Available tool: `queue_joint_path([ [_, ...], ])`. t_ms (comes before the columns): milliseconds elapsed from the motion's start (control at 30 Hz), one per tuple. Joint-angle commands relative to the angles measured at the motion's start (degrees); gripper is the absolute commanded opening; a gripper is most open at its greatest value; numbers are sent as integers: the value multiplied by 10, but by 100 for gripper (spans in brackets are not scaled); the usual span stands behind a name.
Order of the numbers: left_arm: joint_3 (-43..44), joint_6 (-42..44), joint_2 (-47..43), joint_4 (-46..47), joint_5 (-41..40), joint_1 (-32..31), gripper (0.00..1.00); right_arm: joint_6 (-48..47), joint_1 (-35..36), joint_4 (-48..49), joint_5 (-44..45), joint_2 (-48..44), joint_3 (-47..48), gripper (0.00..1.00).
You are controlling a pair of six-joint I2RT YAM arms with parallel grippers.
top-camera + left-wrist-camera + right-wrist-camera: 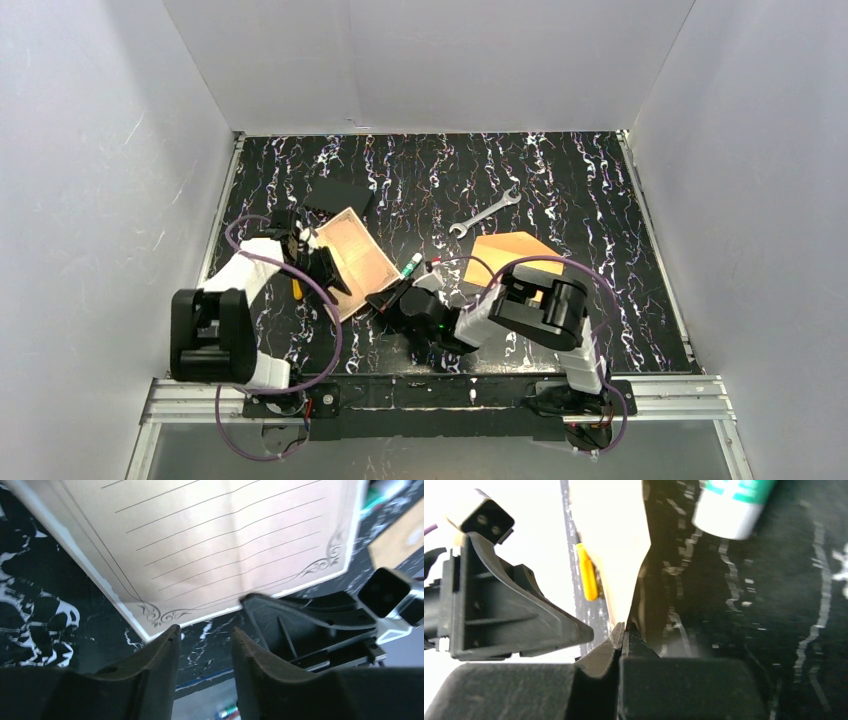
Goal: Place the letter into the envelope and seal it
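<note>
The letter [355,255], a cream sheet with ruled lines and an ornate border, lies tilted at the table's left centre. My right gripper [623,627] is shut on the letter [616,555], pinching the middle of its near edge; from above this gripper [385,300] sits at the sheet's lower right end. My left gripper [204,632] is open, nothing between its fingers, its tips just short of the letter [215,545] at the sheet's bordered edge. From above the left gripper [327,272] stands at the sheet's left side. The orange-brown envelope [510,250] lies flat to the right, partly behind the right arm.
A flat black rectangular object [338,193] lies behind the letter. A wrench [487,212] rests above the envelope. A white and green marker [411,265] lies between letter and envelope. White walls enclose the black marbled table [600,190].
</note>
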Motion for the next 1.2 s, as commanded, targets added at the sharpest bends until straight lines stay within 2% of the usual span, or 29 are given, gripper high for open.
queue_joint_path([
  [0, 57, 9, -90, -60, -29, -1, 46, -88, -7, 0, 22, -84, 27, 1],
  [167, 108, -38, -176, -82, -53, -1, 70, -161, -33, -36, -24, -150, 85, 1],
  [267, 163, -57, -201, -93, -49, 0, 85, -202, -50, -99, -43, -196, 134, 1],
  [300, 184, -59, -204, -96, -43, 0, 97, -218, -57, -124, -49, -212, 151, 1],
  [333, 209, -64, -204, -104, -42, 0, 98, -234, -63, -147, -53, -227, 167, 1],
  [400, 258, -79, -200, -119, -41, 1, 98, -261, -80, -194, -65, -254, 194, 1],
  [500, 323, -138, -190, -136, -39, 3, 98, -297, -106, -214, -83, -296, 203, 1],
  [600, 347, -287, -202, -153, -54, 13, 98, -334, -131, -196, -112, -335, 198, 1],
  [700, 262, -466, -257, 16, 4, 13, 98, -357, -150, -187, -142, -369, 194, 1],
  [800, 218, -595, -249, 123, 52, 13, 98, -358, -161, -183, -164, -399, 186, 1],
  [900, 239, -627, -200, 143, 98, 8, 98, -338, -168, -180, -178, -420, 183, 1],
  [1167, 222, -764, -160, 263, 94, -13, 97, -297, -170, -149, -213, -422, 171, 1],
])
